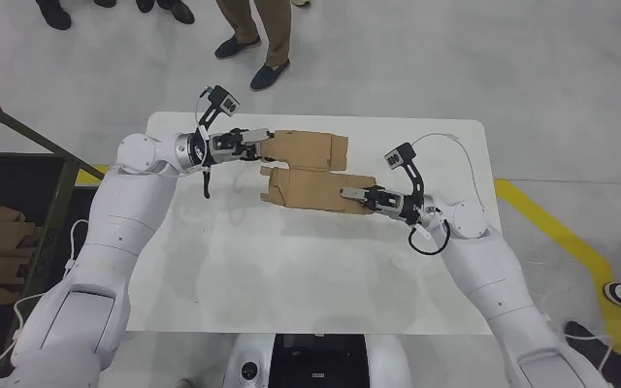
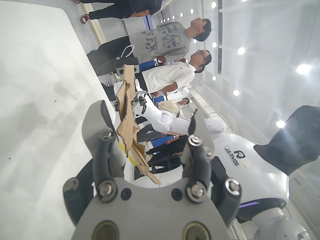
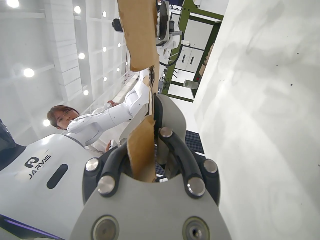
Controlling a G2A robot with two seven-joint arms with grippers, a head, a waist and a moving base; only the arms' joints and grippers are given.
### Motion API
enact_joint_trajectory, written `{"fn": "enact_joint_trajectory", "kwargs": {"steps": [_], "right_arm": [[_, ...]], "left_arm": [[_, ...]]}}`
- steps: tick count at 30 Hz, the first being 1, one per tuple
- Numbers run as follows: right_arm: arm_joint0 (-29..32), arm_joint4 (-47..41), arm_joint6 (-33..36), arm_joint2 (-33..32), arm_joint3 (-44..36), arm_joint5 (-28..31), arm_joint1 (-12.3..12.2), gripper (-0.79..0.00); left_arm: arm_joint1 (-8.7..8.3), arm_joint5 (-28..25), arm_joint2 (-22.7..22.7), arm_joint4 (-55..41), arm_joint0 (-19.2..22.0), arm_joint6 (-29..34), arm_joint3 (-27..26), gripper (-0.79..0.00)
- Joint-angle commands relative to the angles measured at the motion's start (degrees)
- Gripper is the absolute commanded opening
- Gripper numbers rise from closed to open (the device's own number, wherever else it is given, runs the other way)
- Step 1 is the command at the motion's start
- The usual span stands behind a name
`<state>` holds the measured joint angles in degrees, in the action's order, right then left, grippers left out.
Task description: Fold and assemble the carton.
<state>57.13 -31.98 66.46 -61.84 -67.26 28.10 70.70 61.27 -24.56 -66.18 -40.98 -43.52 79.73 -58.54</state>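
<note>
No text, label or number is legible on the carton [image 1: 310, 186] or table [image 1: 291, 276].

Flat brown carton [image 1: 310, 182], not yet folded, held over the far middle of the counter [image 1: 291, 281].
It is a thin, worn cardboard blank with ragged edges. From above it shows as two long panels side by side, staggered, with notched flaps at the ends. It lies level, raised off the counter. One end is pinched in the jaws of the right gripper [image 1: 347, 193]. The other end reaches between the parted jaws of the left gripper [image 1: 262, 144].
</note>
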Motion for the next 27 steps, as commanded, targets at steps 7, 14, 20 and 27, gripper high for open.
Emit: {"fn": "enact_joint_trajectory", "kwargs": {"steps": [7,14,20,27], "right_arm": [[0.2,2.2,-1.6,0.1,1.2,-0.3,-0.1,-0.785],[0.0,4.2,-3.2,0.3,2.2,-0.2,-0.1,-0.785],[0.1,5.2,-3.8,0.1,1.9,-0.4,-0.2,-0.785],[0.9,6.0,-4.0,0.2,0.4,-0.8,-0.4,-0.785]], "left_arm": [[-0.09,0.1,-0.3,-0.5,-1.0,0.1,-0.7,0.000],[-0.37,0.4,-1.3,-0.9,-1.6,0.4,-1.7,0.000],[-0.55,0.5,-1.9,-0.9,-2.1,0.5,-2.6,0.000],[-0.28,0.5,-1.3,-1.1,-1.8,0.5,-2.8,0.000]]}}
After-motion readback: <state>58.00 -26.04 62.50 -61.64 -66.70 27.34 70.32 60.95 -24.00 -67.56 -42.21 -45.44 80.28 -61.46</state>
